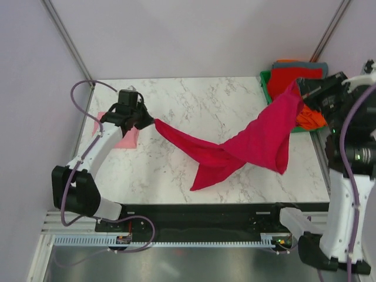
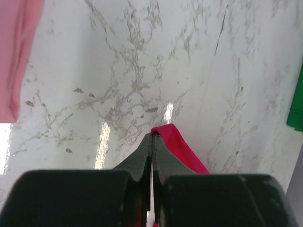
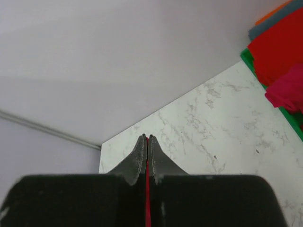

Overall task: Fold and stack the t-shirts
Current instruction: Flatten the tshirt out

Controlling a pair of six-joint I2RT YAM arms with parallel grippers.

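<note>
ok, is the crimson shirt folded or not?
Not folded. The crimson shirt hangs stretched between the left gripper and right gripper, both shut on it, its middle draped crumpled on the table.

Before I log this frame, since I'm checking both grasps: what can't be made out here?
- Light pink shirt: top view, partly under the left arm; left wrist view, cut off by the left edge.
- Pile in the green bin: top view, right arm and crimson shirt cover it; shirt count unclear.
- Right claw: right wrist view shows only a red sliver; top view, cloth covers its fingertips.
</note>
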